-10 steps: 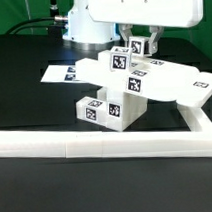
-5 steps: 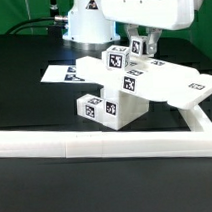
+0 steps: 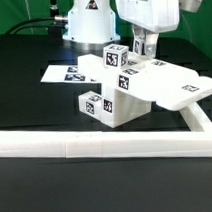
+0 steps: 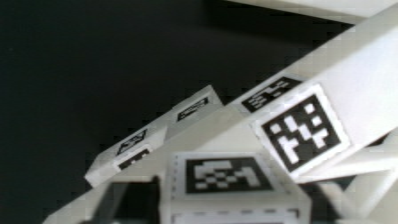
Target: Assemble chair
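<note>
The chair point(image 3: 121, 85) is a partly joined cluster of white tagged blocks and slabs in the middle of the black table. A flat slab point(image 3: 178, 88) juts out toward the exterior view's right. A small tagged cube part point(image 3: 99, 107) sits at its front. My gripper point(image 3: 142, 50) comes down from above at the back of the cluster and is shut on an upright tagged piece of the chair. In the wrist view this tagged piece point(image 4: 222, 178) fills the gap between my gripper's point(image 4: 226, 205) fingers point(image 4: 118, 200), with more tagged chair parts point(image 4: 294, 120) beyond.
The marker board point(image 3: 63, 73) lies flat behind the chair at the exterior view's left. The long white L-shaped rail point(image 3: 96, 144) runs along the front and turns back at the right point(image 3: 200, 118), close to the slab's end. The robot base point(image 3: 88, 25) stands behind.
My wrist has turned and shifted toward the exterior view's right. The chair's upper tagged blocks have swung slightly left and the slab's right end has drawn in and lowered.
</note>
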You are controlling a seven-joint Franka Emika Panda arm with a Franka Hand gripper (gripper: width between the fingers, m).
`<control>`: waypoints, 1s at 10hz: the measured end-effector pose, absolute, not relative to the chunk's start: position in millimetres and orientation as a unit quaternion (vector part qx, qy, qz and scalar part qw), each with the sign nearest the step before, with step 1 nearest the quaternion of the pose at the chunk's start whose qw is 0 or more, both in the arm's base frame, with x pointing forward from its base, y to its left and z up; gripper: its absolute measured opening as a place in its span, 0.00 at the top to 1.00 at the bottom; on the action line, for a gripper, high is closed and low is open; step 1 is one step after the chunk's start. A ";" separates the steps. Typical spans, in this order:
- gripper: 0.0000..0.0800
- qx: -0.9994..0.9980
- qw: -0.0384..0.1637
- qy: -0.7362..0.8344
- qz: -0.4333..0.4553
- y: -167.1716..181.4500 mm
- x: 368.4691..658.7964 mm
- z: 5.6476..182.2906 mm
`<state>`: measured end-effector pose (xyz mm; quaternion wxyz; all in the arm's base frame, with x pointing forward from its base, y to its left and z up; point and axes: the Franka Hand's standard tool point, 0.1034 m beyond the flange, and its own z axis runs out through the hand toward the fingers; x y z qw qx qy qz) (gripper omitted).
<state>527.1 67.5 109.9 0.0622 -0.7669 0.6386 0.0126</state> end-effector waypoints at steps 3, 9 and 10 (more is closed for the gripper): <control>0.25 -0.796 0.058 0.603 0.020 70.7 527.5 112.3; 0.19 -0.933 0.028 0.358 -0.002 71.0 528.1 111.1; 0.19 -0.951 0.023 0.309 -0.005 72.0 527.9 111.1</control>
